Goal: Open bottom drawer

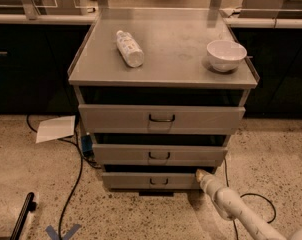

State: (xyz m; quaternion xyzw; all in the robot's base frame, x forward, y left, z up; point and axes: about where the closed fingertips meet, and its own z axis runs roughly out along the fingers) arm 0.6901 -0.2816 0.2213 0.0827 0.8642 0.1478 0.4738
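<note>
The bottom drawer (141, 180) is the narrowest grey front of three, low on the grey metal cabinet, with a small black loop handle (158, 181) at its centre. Above it sit the mid-sized drawer front (158, 154) and the widest top drawer front (161, 118). My gripper (199, 175) is at the tip of a white arm that comes in from the lower right. It is at the right end of the bottom drawer front, well to the right of the handle.
A white bottle (129, 48) lies on the cabinet top (166, 44), and a white bowl (226, 54) stands there too. A sheet of paper (56, 128) and black cables (73, 184) lie on the speckled floor at left. A black object (23, 216) is at bottom left.
</note>
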